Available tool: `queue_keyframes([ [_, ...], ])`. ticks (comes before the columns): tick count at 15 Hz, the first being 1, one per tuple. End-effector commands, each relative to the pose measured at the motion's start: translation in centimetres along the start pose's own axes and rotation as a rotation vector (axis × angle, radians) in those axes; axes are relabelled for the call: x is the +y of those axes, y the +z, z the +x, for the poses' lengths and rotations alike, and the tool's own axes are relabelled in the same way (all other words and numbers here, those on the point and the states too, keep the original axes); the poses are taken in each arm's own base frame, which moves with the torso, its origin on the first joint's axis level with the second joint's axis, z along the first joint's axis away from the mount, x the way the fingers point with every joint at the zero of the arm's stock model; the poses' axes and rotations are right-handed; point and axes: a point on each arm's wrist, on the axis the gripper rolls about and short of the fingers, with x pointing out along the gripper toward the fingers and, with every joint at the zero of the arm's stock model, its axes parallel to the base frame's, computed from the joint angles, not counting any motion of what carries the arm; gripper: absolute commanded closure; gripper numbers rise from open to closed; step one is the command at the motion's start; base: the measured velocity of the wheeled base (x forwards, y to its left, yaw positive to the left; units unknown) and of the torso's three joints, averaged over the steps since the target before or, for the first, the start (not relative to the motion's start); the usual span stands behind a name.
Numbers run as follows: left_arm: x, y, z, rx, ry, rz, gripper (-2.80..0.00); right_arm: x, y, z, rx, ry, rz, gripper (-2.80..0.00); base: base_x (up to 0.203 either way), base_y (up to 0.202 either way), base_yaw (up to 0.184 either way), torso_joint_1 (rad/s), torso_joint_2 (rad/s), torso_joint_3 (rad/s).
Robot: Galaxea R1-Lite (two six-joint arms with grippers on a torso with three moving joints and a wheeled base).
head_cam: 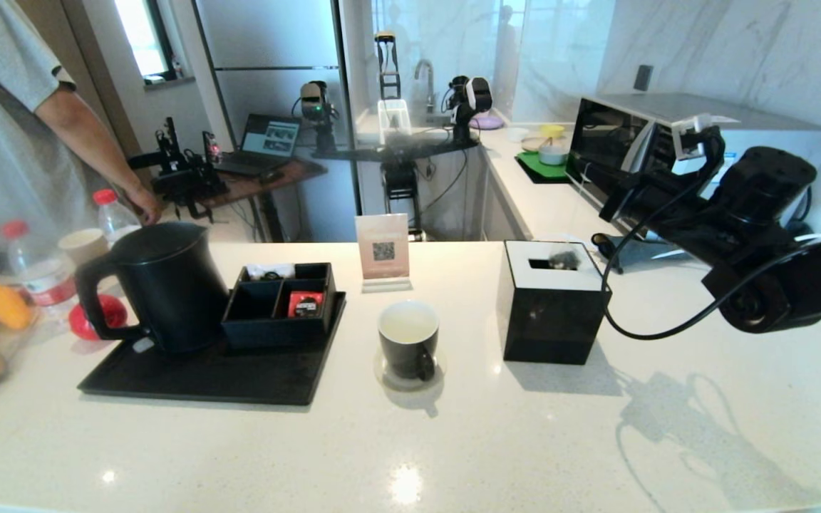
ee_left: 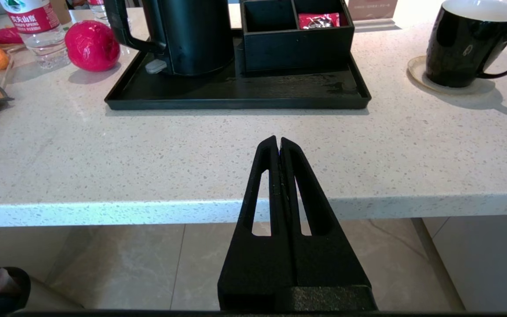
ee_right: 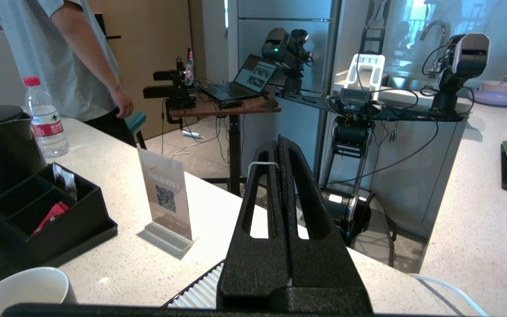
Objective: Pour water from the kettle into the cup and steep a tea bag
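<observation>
The kettle (head_cam: 164, 285) stands on a black tray (head_cam: 189, 377) on the bench (head_cam: 453, 442), ahead and slightly to the left of the left claw (ee_left: 278, 143), whose fingers are pressed together, empty, at the bench's near edge. The cup (head_cam: 409, 338) sits on a coaster off to that claw's right. The right claw (ee_right: 280, 145), also pressed together and empty, hangs above the bench, over a black tissue box (head_cam: 551, 303), with the cup just below and to its left.

From my raised right claw (ee_right: 280, 141), the matte black electric kettle (head_cam: 164, 285) sits far left on the flat black tray (head_cam: 239, 377), the black mug (head_cam: 408, 340) between it and the black cube tissue box (head_cam: 549, 306) below.
</observation>
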Motion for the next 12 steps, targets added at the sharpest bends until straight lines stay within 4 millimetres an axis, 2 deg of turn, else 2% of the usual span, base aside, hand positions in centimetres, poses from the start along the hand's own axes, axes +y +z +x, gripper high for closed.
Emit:
queue_keyframes([
  [1,0.0,0.0,0.0,0.001,0.0,0.0,0.0,0.2,-0.6,-0.4,0.015,0.001,0.008,0.0,0.0,0.0,0.0,0.0,0.0,0.0],
  [8,0.0,0.0,0.0,0.001,0.001,0.0,0.0,1.9,-5.7,-4.7,0.118,-0.012,0.062,0.0,0.0,0.0,0.0,0.0,0.0,0.0],
  [12,0.0,0.0,0.0,0.001,0.0,0.0,0.0,1.9,-5.7,-4.7,0.115,-0.011,0.062,0.0,0.0,0.0,0.0,0.0,0.0,0.0],
])
